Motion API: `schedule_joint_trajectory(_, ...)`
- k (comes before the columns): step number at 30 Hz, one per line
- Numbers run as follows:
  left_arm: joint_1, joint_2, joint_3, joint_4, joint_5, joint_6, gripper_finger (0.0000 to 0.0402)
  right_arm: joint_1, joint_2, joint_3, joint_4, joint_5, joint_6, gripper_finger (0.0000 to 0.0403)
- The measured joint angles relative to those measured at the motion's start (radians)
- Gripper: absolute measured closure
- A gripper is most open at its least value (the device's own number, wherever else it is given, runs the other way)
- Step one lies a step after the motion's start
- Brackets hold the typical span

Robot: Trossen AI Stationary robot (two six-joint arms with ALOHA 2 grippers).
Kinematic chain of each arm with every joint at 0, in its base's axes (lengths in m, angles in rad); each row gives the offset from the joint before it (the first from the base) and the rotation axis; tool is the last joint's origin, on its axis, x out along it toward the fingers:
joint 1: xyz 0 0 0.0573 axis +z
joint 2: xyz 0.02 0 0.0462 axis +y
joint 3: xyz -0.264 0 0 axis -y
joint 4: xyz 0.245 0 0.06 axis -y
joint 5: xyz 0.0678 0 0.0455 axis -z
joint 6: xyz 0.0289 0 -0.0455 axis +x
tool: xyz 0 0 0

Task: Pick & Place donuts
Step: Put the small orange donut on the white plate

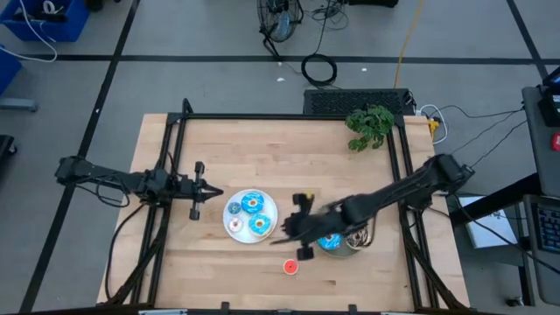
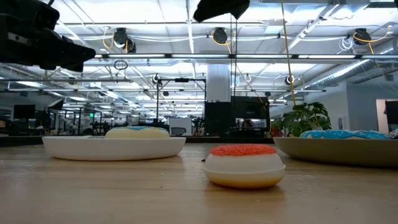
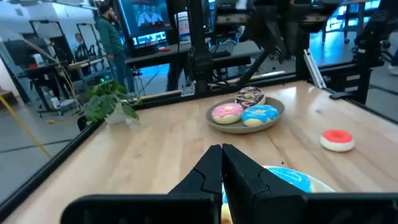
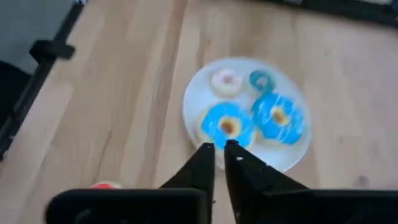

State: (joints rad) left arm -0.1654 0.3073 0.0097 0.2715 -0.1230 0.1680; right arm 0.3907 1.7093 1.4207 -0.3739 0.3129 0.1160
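Note:
A white plate (image 1: 250, 215) holds two large blue-iced donuts (image 4: 227, 124) (image 4: 278, 116), a tiny blue one (image 4: 261, 80) and a tiny pale pink one (image 4: 226, 81). A grey plate (image 3: 277, 115) carries a pink donut (image 3: 226, 112), a brown sprinkled donut (image 3: 250, 96) and a blue donut (image 3: 259, 115). A small red-topped donut (image 1: 290, 266) rests flat on the table near the front edge. My right gripper (image 1: 278, 238) is shut and hangs raised between the two plates, touching nothing. My left gripper (image 1: 217, 192) is shut, just left of the white plate.
A potted plant (image 1: 370, 125) stands at the table's far right corner. A black frame runs along the table's left, far and right edges. Bare wood lies across the far half of the table (image 1: 280, 157). People stand in the room beyond.

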Motion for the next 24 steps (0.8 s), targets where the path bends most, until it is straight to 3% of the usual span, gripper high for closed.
schedule_joint_trajectory(5,0.000,0.000,0.000,0.016,0.000,0.048,0.0382,0.028,0.124,0.130,-0.118,-0.003,0.095,0.0315)
schedule_joint_trajectory(13,0.000,0.000,0.000,0.023,0.000,0.083,0.0382,0.083,0.205,0.129,-0.091,-0.006,0.128,0.0190)
schedule_joint_trajectory(19,0.000,0.000,0.000,0.050,0.009,0.086,0.0382,0.085,0.299,0.126,-0.085,-0.154,0.239,0.0168)
schedule_joint_trajectory(24,0.000,0.000,0.000,0.076,0.037,0.112,0.0382,0.086,0.355,0.126,-0.077,-0.136,0.264,0.0171)
